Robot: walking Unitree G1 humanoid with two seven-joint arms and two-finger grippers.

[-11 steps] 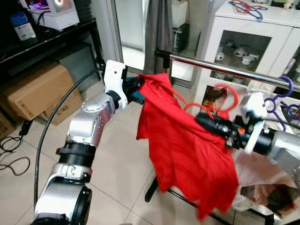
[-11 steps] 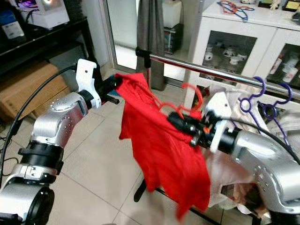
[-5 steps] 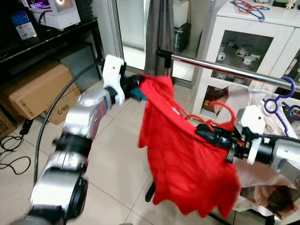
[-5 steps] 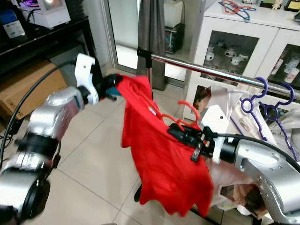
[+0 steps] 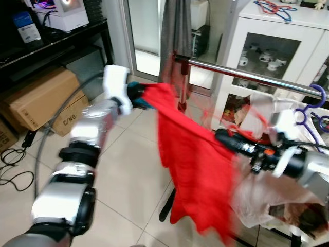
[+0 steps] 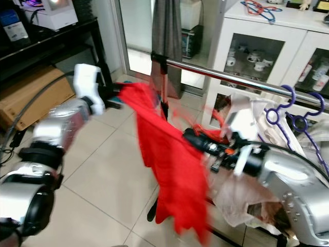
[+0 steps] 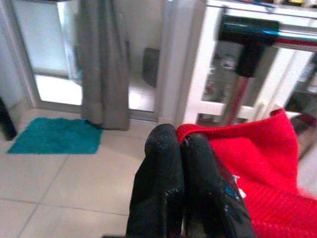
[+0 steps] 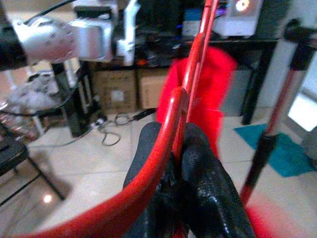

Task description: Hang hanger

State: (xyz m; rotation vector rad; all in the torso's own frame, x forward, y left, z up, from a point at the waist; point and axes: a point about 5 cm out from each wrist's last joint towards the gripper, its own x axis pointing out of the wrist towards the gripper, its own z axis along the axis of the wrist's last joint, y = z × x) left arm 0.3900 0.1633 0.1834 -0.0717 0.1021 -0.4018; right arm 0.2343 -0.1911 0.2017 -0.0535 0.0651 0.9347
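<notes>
A red garment (image 5: 190, 154) hangs stretched between my two grippers, blurred by motion. It sits on a red hanger (image 8: 194, 64), whose hook shows faintly below the silver rail (image 5: 241, 73). My left gripper (image 5: 138, 96) is shut on the garment's upper corner, left of the rail's end; its fingers (image 7: 163, 168) pinch the red cloth (image 7: 257, 148). My right gripper (image 5: 222, 137) is shut on the hanger's wire, below and in front of the rail, with its fingers (image 8: 203, 183) closed around it.
Purple hangers (image 5: 308, 100) hang on the rail's right part. A white glass-door cabinet (image 5: 308, 41) stands behind it and a grey curtain (image 5: 175, 25) near its left end. A cardboard box (image 5: 36, 100) is on the left, and a plastic bag (image 5: 267, 206) lies under my right arm.
My left gripper has pulled the garment's corner leftward. The cloth has swung and narrowed, and the hanger's hook is now blurred near the rail.
</notes>
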